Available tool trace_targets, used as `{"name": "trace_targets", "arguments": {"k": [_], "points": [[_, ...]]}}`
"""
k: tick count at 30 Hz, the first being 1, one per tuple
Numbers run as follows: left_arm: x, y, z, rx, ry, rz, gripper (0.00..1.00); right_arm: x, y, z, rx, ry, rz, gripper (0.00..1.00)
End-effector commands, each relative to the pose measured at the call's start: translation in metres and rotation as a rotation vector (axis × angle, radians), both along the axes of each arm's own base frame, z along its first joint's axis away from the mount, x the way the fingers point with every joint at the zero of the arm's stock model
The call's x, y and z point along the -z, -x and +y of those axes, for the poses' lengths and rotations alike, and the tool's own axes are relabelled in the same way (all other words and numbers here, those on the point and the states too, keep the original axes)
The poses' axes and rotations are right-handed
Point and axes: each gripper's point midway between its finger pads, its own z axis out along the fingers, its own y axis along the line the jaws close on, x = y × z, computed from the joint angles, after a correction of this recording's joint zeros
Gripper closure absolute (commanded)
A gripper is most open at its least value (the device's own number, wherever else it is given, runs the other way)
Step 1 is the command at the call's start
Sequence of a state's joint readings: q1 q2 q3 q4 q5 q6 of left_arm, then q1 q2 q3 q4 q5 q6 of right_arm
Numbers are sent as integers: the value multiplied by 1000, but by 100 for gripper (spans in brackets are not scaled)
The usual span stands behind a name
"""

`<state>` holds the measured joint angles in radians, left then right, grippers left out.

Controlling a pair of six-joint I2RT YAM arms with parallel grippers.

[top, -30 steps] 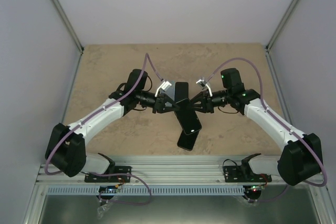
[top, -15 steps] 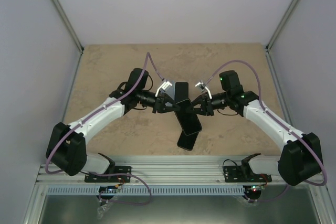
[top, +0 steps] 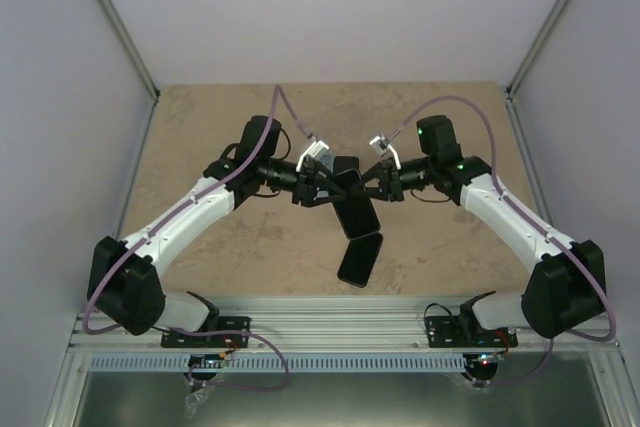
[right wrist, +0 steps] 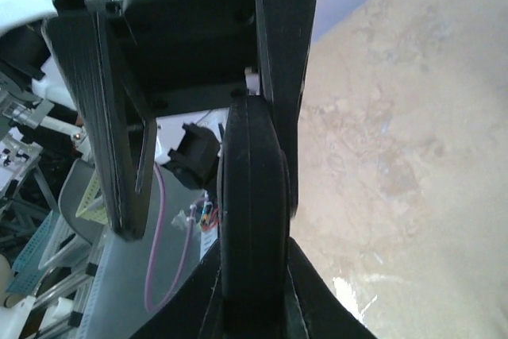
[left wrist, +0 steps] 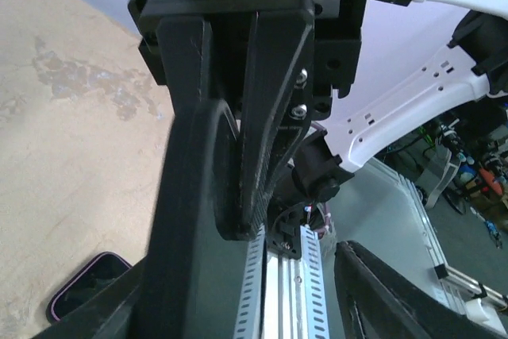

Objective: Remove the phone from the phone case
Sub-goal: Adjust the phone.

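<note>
Two claws met above the middle of the worktop (top: 200,127). The right claw (top: 377,185) was pressed together on a dark slab that I took for the case (top: 353,209); its wrist view showed the slab edge-on, pinched between its own fingers. The left claw (top: 320,187) stood spread, with one finger against the case and the other well apart from it, so it gripped nothing.

The case therefore hung from one narrow pinch toward its far end, with most of its length sloping down toward the arm bases. The likely trouble was the case swinging or slipping out of that grip and dropping onto the phone (top: 361,259), which lay just beneath its low end. A knock could scuff the glass or skid the phone toward the near edge. A lesser risk was the spread left fingers snagging the case if that arm drew away.

The phone, a glossy slab with a pale rim, lay flat on the worktop, lower than both claws and nearer the bases, touching neither. It looked free of the case, though I could not tell whether the case's low end touched it.
</note>
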<state>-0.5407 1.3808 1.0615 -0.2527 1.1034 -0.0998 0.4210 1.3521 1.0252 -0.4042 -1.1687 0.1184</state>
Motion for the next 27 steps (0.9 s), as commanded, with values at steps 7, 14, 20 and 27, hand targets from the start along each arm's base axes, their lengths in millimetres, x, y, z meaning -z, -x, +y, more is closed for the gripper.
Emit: {"name": "trace_targets", "arguments": {"k": [7, 14, 20, 27], "points": [[-39, 10, 13, -12, 23, -95, 37, -105, -42, 2, 71, -200, -86, 99], [-62, 8, 35, -76, 113, -146, 36, -158, -58, -7, 128, -326, -111, 100], [-70, 5, 35, -127, 168, -114, 38, -166, -63, -10, 175, -385, -4, 100], [-79, -12, 32, -207, 265, -21, 41, -156, -78, -21, 266, -431, 163, 100]]}}
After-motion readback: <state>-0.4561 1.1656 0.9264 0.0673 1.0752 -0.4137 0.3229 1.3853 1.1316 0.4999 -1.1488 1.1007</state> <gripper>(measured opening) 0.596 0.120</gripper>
